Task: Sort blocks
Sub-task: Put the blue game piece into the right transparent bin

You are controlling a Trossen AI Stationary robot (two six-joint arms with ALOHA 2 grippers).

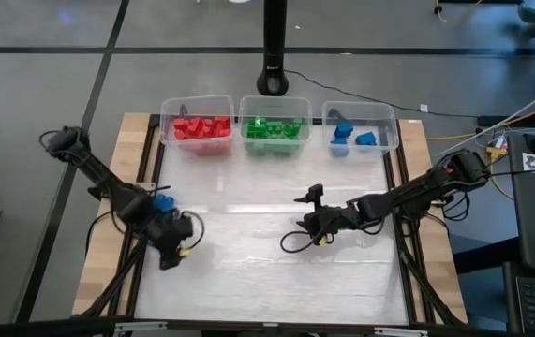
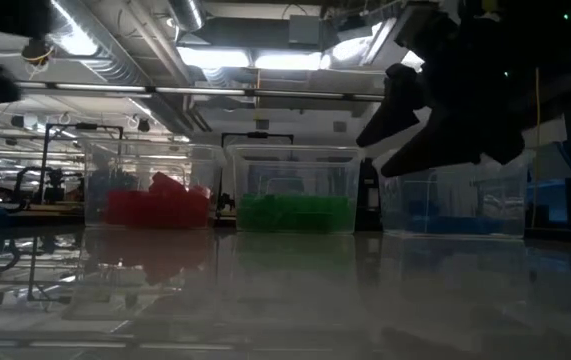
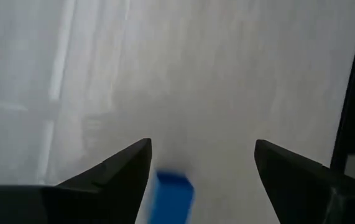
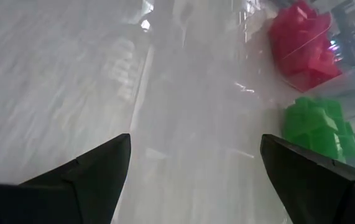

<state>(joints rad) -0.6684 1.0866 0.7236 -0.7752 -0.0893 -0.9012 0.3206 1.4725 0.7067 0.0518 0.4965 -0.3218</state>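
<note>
- Left gripper (image 1: pixel 175 245) low over the worktop (image 1: pixel 267 271) at its left side, near the front; fingers (image 3: pixel 112 177) spread apart in the left wrist view, nothing clamped between them
- One blue block (image 3: pixel 171 198) between those fingers, close against one of them and clear of the other; touching or just beside, cannot tell; pale worktop behind it
- Blue patch (image 1: pixel 161 201) just behind the left gripper in the high view; block or part of the arm, cannot tell
- Right gripper (image 1: pixel 306 225) near the middle of the worktop, pointing toward the left side; fingers (image 4: pixel 84 177) wide apart in the right wrist view, only bare worktop between them
- Three clear bins in a row along the far edge of the worktop; left bin (image 1: pixel 195 125) with red blocks (image 1: pixel 201 128); middle bin (image 1: pixel 274 124) with green blocks (image 1: pixel 274 131); right bin (image 1: pixel 361 126) with a few blue blocks (image 1: pixel 353 139)
- Same row in the low view: red heap (image 2: pixel 157 208), green heap (image 2: pixel 295 213), and a dim blue layer (image 2: pixel 445 222) behind a dark arm hanging in from above at the right
- Red (image 4: pixel 301 43) and green (image 4: pixel 319 127) heaps also in the right wrist view, red above green, the green one right by the right-hand finger in the image
</note>
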